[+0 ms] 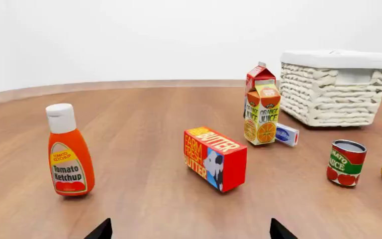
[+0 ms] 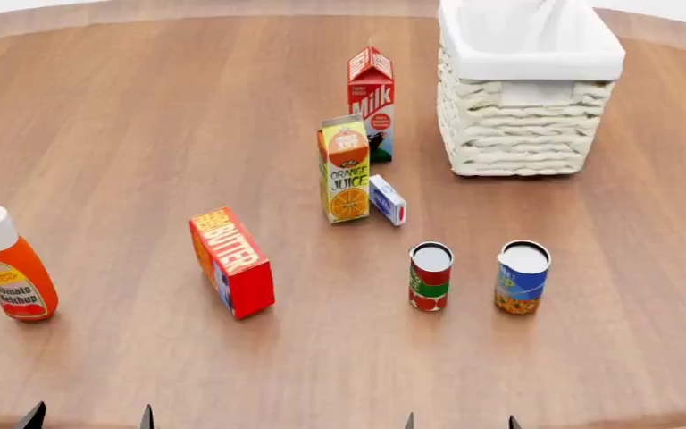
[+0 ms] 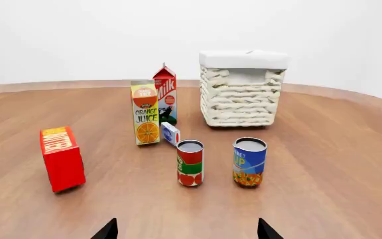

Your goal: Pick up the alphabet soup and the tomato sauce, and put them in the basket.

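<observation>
Two cans upright on the table point(image 2: 140, 107), side by side and near each other: tomato sauce point(image 2: 430, 276) toward the robot's left, alphabet soup point(image 2: 522, 276) toward its right. Basket point(image 2: 531, 98) farther back, well apart from both, lining up roughly behind the soup. Neither can touched yet; nothing in the basket as far as visible.

Left gripper point(image 2: 87, 416) and right gripper point(image 2: 460, 421) low at the near table edge, only fingertips showing. Both spread apart, holding nothing (wide gap between the dark tips in each wrist view as well).

Risks, as judged:
- Cans close together; an open finger coming down on one could clip its neighbour and topple or roll it.
- Tall narrow cylinders, so an off-centre squeeze could tip or spin the can out of the grip.
- Small blue-and-white box point(image 2: 388, 199), orange juice carton point(image 2: 345, 168) and milk carton point(image 2: 371, 102) between sauce and basket; a low carry from the sauce could knock them over.
- Ketchup bottle point(image 2: 14, 264) and butter box point(image 2: 232, 262) off to the left, likely out of the way.

Relative position: both cans ahead of the right gripper, sauce nearly straight ahead, soup slightly to its right. From the left gripper, both well apart, forward and far right, past the butter box.
</observation>
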Controlling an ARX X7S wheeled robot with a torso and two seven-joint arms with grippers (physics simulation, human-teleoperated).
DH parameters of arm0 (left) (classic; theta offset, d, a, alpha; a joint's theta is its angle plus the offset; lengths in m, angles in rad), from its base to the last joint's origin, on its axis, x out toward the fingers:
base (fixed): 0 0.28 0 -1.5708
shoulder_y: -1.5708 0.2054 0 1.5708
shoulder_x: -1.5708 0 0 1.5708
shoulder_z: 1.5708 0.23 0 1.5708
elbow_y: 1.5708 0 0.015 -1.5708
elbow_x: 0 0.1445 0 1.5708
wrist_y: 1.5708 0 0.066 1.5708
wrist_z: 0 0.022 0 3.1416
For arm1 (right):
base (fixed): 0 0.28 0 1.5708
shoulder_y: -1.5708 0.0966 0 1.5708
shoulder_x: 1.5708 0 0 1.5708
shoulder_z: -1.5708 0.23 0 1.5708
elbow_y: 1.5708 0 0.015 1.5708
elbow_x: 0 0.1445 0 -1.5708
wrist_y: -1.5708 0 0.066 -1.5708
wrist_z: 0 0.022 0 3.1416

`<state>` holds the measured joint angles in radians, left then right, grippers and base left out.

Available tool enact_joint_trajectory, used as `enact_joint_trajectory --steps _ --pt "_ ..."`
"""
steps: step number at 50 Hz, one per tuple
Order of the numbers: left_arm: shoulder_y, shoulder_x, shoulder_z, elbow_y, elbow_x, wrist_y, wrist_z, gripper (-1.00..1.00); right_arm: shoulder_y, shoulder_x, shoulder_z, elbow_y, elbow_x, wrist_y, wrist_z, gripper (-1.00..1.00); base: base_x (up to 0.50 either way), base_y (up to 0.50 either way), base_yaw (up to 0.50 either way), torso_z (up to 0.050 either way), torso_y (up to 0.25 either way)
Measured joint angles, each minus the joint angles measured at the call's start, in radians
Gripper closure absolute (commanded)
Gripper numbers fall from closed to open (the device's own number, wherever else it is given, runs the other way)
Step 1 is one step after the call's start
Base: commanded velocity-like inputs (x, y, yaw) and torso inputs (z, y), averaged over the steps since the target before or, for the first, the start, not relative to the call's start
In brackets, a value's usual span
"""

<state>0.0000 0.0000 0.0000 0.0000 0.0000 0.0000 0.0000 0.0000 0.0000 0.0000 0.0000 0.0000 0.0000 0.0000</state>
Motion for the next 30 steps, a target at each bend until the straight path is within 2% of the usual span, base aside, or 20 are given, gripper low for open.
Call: enact_joint_trajectory --steps 19,30 --pt "0.003 -0.04 0.048 0.037 -0.012 -0.014 -0.054 -1.0 -0.006 0.037 -0.044 -0.029 0.034 -0.002 0.037 -1.0 0.0 0.0 0.0 0.0 0.0" --pt "-0.046 -0.118 0.038 0.409 0.04 -0.189 -0.072 -1.0 0.076 0.07 -0.055 -0.351 0.057 0.173 0.068 -1.0 0.0 0.0 0.0 0.0 0.0"
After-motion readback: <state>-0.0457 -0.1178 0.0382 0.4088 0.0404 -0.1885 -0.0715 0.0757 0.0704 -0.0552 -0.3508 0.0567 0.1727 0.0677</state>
